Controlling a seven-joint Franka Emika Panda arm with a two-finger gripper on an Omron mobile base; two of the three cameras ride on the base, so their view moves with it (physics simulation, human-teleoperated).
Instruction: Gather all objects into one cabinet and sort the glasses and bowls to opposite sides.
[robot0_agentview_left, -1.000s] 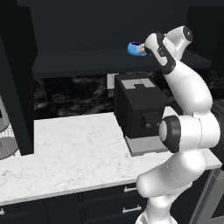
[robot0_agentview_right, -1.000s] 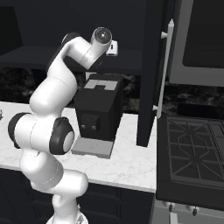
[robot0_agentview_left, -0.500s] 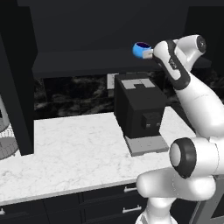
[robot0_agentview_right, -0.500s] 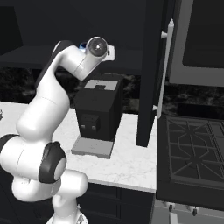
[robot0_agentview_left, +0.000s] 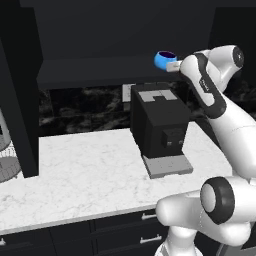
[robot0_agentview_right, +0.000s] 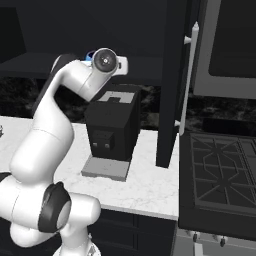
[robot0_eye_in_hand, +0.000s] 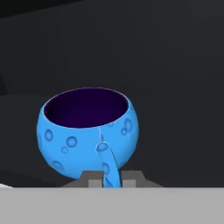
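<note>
- The white robot arm with dark joints (robot0_agentview_left: 220, 125) is reaching up high, above the boxy black coffee machine (robot0_agentview_left: 159, 122).
- The two-finger gripper (robot0_eye_in_hand: 107, 178) is pinching the thin handle of the squat bright-blue cup with the dark inside (robot0_eye_in_hand: 87, 131).
- The 2 finger tips (robot0_eye_in_hand: 89, 178) are sitting close together, 1 on each side of that handle, so the gripper is clamped on the blue cup.
- In the hand view the blue cup is standing upright with its mouth facing up, and round dimples are showing on its side.
- In the left base view the blue cup (robot0_agentview_left: 164, 59) is hanging in the air in front of the wide black open-fronted wall cabinet (robot0_agentview_left: 100, 55).
- The blue cup is sitting a little higher than the dark shelf (robot0_agentview_left: 90, 70) of the cabinet, over the right part of it. I cannot tell if the cup is touching the shelf.
- In the right base view a small bit of the blue cup (robot0_agentview_right: 90, 55) is peeking out from behind the round end of the arm.
- The coffee machine is standing on the white marble counter (robot0_agentview_left: 85, 170), right below the cup.
- A tiered wire basket (robot0_agentview_left: 7, 160) is showing at the left edge of the counter.
- A black stove top with grates (robot0_agentview_right: 220, 175) is sitting to the right of the counter.
</note>
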